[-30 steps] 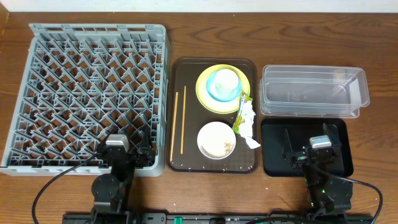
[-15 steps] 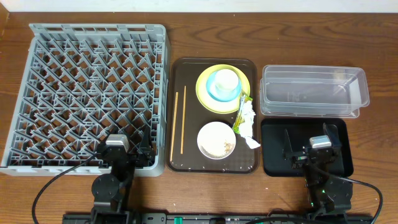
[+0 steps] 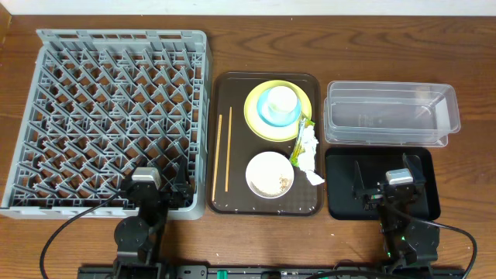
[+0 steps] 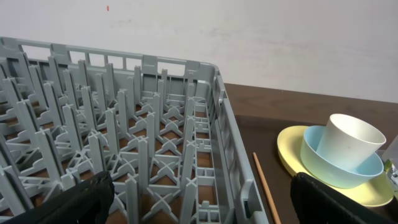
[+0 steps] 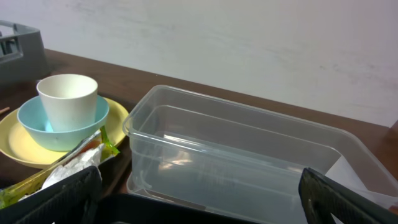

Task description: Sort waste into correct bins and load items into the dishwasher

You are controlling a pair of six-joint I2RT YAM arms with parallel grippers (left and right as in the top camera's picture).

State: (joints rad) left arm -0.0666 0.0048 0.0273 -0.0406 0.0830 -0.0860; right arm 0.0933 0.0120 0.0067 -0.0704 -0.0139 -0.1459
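Observation:
The grey dish rack (image 3: pixel 116 108) fills the left. On the brown tray (image 3: pixel 267 205) sit a yellow plate (image 3: pixel 256 116) with a light blue bowl (image 3: pixel 267 118) and white cup (image 3: pixel 282 99), a white bowl (image 3: pixel 270 174) with food grains (image 3: pixel 282 183), chopsticks (image 3: pixel 223 151), a green-and-yellow wrapper (image 3: pixel 299 142) and a white tissue (image 3: pixel 310 151). The clear tub (image 3: pixel 391 114) and black tray (image 3: pixel 341 194) lie right. My left gripper (image 3: pixel 159 188) is open and empty over the rack's front edge (image 4: pixel 199 193). My right gripper (image 3: pixel 387 186) is open and empty over the black tray, facing the tub (image 5: pixel 249 155).
The wooden table (image 3: pixel 232 46) extends around everything. A pale wall (image 4: pixel 249 37) stands behind. In the right wrist view the cup (image 5: pixel 67 99) stands in the blue bowl (image 5: pixel 37 121) left of the tub, with the wrapper (image 5: pixel 81 152) beside it.

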